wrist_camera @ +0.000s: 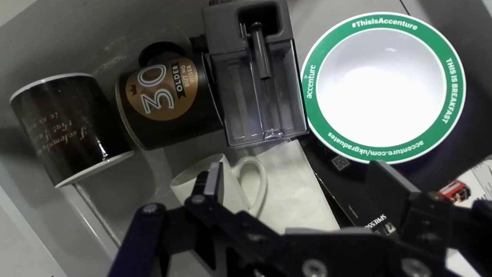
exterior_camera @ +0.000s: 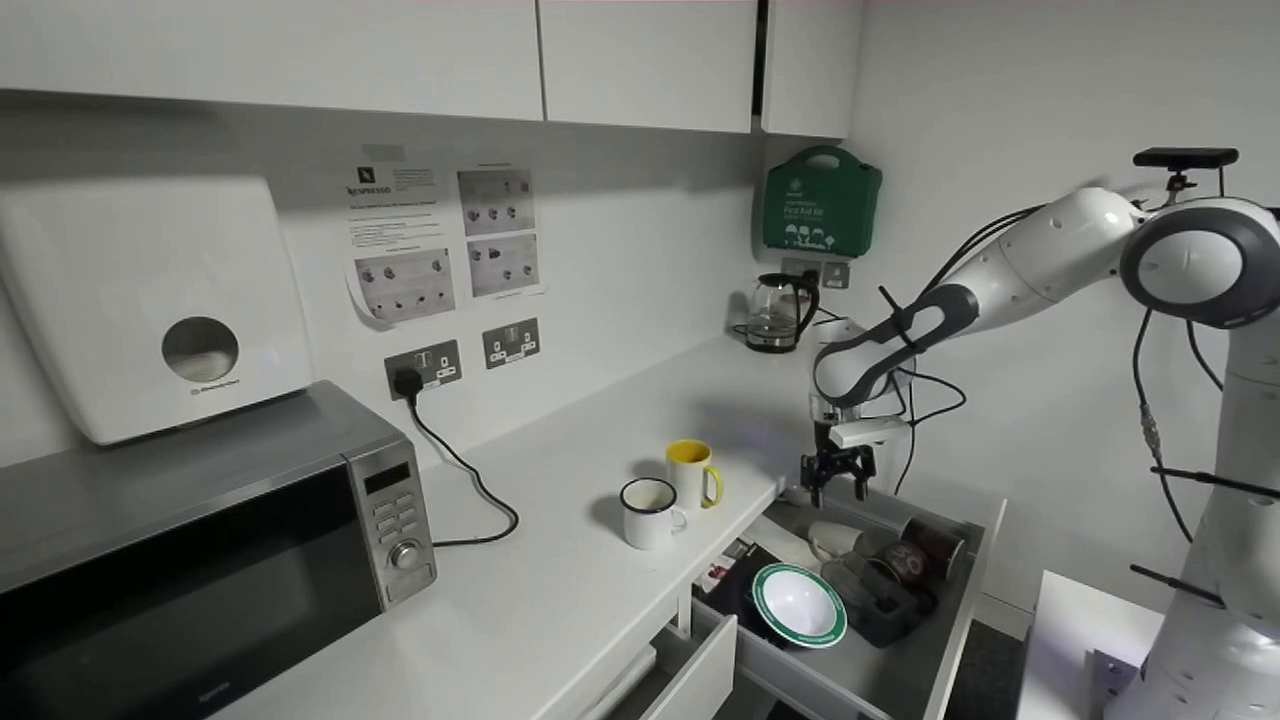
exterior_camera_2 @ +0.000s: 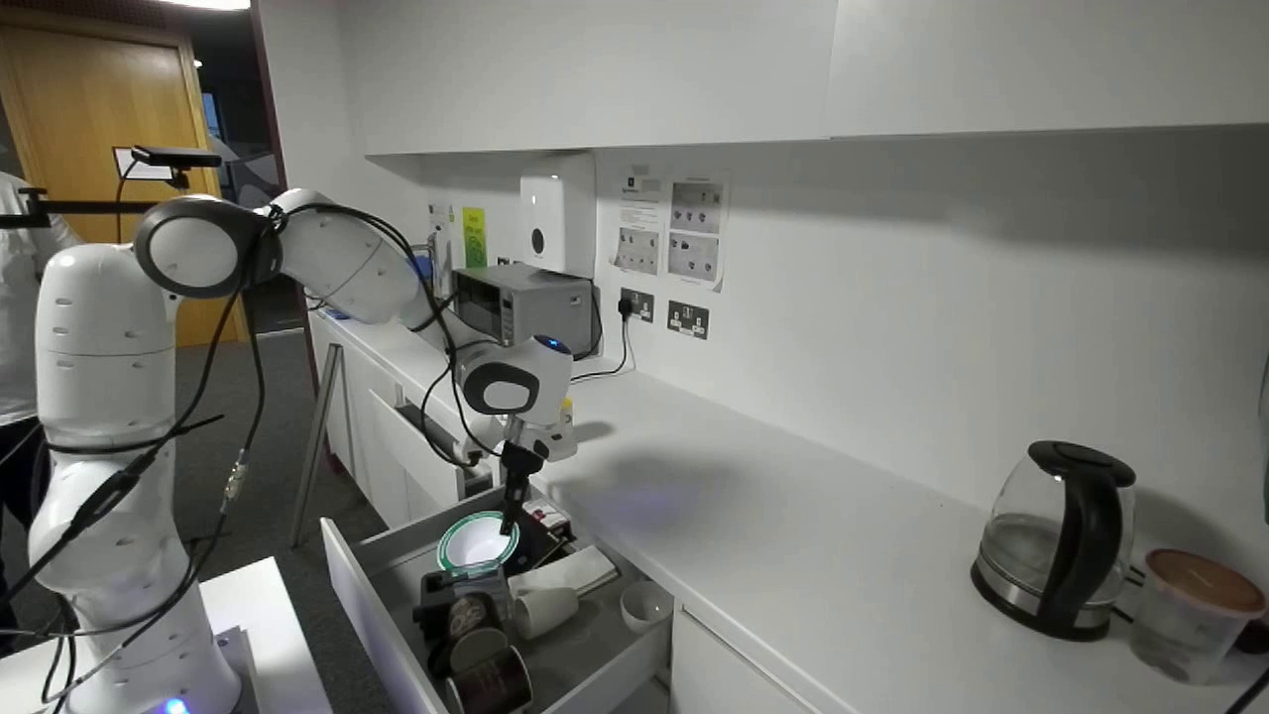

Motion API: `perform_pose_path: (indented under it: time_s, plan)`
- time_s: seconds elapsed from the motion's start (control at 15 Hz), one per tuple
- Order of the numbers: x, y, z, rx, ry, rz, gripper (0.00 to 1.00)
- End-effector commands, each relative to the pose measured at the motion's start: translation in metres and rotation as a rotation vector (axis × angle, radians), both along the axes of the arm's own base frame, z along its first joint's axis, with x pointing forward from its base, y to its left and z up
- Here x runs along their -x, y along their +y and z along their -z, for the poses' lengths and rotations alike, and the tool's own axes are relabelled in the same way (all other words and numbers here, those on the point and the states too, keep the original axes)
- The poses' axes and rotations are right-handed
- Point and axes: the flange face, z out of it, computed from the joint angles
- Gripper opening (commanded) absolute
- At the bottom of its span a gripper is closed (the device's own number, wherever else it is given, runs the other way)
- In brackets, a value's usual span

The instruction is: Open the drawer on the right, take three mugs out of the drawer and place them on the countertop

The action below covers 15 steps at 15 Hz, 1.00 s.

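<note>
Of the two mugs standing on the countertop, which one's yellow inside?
The yellow-handled mug, standing beside the dark-rimmed mug. Its inside and handle are yellow; the dark-rimmed one has a pale inside and a white handle.

Long white countertop (exterior_camera_2: 793,535): bare stretch beside clear-glass kettle (exterior_camera_2: 1056,540). Grey-walled drawer (exterior_camera_2: 585,650): round green-rimmed white bowl (wrist_camera: 380,88), black cylindrical mug (wrist_camera: 165,96) obstruct.
</note>
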Motion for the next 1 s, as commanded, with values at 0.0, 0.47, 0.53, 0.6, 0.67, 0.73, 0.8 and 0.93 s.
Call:
perform_pose_path:
  time_s: [0.0,0.47,0.53,0.6,0.67,0.73,0.8,0.93]
  plan:
    - [-0.014,-0.008,0.019,-0.025,0.05,0.079,1.0]
    - [-0.013,-0.01,0.054,-0.016,0.107,0.113,1.0]
    - [-0.012,-0.01,0.057,-0.018,0.111,0.115,1.0]
    - [-0.01,-0.011,0.059,-0.016,0.119,0.118,1.0]
    - [-0.009,-0.011,0.062,-0.013,0.125,0.122,1.0]
    - [-0.007,-0.012,0.065,-0.014,0.13,0.128,1.0]
    - [-0.004,-0.014,0.068,-0.015,0.138,0.136,1.0]
    - [0.002,-0.017,0.074,-0.02,0.15,0.157,1.0]
